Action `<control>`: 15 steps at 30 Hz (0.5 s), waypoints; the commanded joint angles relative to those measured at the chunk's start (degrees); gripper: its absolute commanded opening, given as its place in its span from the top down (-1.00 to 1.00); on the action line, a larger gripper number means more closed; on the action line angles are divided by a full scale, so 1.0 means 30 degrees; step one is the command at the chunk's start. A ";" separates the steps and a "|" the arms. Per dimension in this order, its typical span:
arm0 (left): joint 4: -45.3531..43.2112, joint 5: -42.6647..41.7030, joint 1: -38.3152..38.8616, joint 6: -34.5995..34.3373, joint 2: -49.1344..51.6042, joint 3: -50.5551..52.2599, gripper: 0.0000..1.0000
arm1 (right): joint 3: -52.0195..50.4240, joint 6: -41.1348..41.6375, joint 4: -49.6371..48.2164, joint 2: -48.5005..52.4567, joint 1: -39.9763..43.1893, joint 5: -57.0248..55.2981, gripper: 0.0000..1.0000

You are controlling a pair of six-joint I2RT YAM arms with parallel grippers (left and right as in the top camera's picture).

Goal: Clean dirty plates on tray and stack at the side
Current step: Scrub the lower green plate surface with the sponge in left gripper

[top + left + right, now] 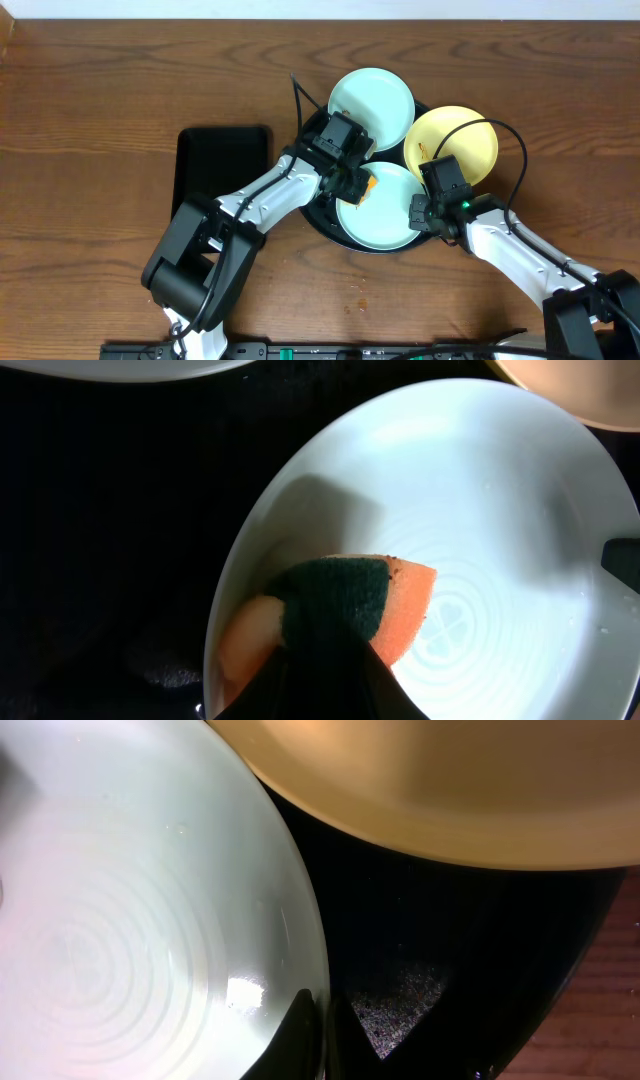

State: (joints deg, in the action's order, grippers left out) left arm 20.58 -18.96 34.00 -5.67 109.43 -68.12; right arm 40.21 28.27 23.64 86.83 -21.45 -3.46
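Observation:
Three plates lie on the round black tray (324, 217): an aqua one (371, 100) at the back, a yellow one (455, 140) on the right, and an aqua one (385, 212) at the front. My left gripper (355, 183) is shut on an orange sponge with a green scouring face (360, 605), pressed onto the front aqua plate (480, 530) near its left rim. My right gripper (425, 212) is shut on that plate's right rim (312, 970), one fingertip inside and one outside (320, 1035). The yellow plate (450, 790) overlaps the tray (460, 950) just behind it.
A smaller rectangular black tray (222, 160) lies left of the round tray, by the left arm. Brown wood tabletop (100, 100) surrounds everything and shows past the tray's edge (605, 1020). A black cable arcs over the yellow plate (510, 135).

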 commanded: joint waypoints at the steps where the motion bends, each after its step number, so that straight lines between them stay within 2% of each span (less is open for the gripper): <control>1: 0.0270 0.0029 0.0233 0.0372 0.0889 0.0102 0.85 | -0.0087 -0.0022 0.0138 0.0117 -0.0124 -0.0189 0.98; 15: 0.0969 -0.0051 0.0262 0.0386 0.0903 0.0102 0.85 | -0.0087 -0.0022 0.0189 0.0117 -0.0124 -0.0189 0.98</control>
State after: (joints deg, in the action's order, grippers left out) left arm 21.82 -18.96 34.20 -5.48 109.43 -68.25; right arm 40.21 28.27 23.66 86.83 -21.45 -3.46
